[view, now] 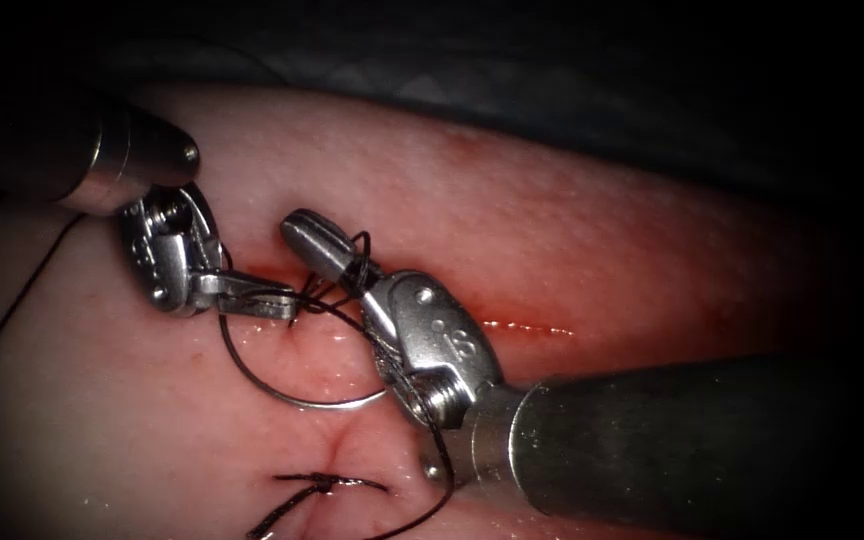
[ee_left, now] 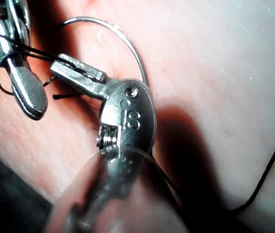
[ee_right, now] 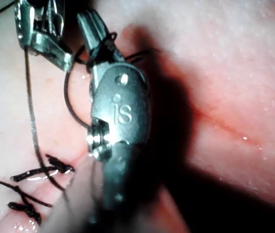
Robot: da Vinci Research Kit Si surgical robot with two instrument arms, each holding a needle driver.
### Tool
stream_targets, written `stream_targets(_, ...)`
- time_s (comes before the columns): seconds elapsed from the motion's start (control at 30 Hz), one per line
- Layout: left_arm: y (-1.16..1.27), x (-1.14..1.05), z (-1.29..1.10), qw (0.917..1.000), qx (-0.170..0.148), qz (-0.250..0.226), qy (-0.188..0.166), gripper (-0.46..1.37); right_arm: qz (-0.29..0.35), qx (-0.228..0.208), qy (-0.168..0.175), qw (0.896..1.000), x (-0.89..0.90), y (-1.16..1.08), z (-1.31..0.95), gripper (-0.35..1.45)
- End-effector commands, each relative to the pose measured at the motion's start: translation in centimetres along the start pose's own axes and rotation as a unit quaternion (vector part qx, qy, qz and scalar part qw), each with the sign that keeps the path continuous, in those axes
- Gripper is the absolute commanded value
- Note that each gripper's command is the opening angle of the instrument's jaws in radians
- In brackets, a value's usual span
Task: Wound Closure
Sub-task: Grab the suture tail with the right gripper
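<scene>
Needle beside "IS"-stamped left hand

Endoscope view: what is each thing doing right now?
Left gripper: shut on the needle's end.
Right gripper: shut, thread looped around it.
Needle: curved, above the tissue.
Cut: open to the right, red fluid along it.
Knot: tied.

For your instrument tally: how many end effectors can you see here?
2. Left end effector, left of the cut, seems to grip the needle by its end, outside the tissue; right end effector, over the cut, shut, thread looped round it.
</scene>
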Motion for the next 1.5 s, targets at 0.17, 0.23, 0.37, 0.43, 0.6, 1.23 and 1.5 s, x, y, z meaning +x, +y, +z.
stream_targets(0.17, 0.01, 0.04, -0.03, 1.0, -0.001, 0.002, -0.006, -0.35, 0.045, -0.052, 0.007, 0.998, 0.0, -0.08, -0.01, 0.54)
stream_targets(0.23, 0.01, 0.06, -0.02, 1.0, 0.0, 0.004, -0.007, -0.35, 0.047, -0.077, -0.002, 0.996, -0.01, -0.11, -0.04, 0.69)
stream_targets(0.37, 0.04, 0.1, 0.0, 0.9999, 0.001, 0.007, -0.013, -0.35, 0.073, -0.107, -0.016, 0.991, -0.02, -0.2, -0.13, 0.71)
stream_targets(0.43, 0.06, 0.12, 0.02, 0.9997, -0.001, 0.007, -0.021, -0.35, 0.09, -0.115, -0.013, 0.989, -0.04, -0.26, -0.18, 0.73)
stream_targets(0.6, 0.09, 0.16, 0.07, 0.9994, -0.006, 0.008, -0.033, -0.35, 0.125, -0.154, -0.024, 0.98, -0.09, -0.41, -0.31, 0.58)
stream_targets(1.23, 0.09, 0.12, 0.16, 0.9987, -0.016, 0.012, -0.047, -0.35, 0.25, -0.233, -0.039, 0.939, -0.5, -0.36, -0.46, 0.5)
stream_targets(1.5, 0.12, 0.09, 0.17, 0.9985, -0.022, 0.011, -0.049, -0.35, 0.265, -0.235, -0.032, 0.935, -0.53, -0.19, -0.38, 0.59)
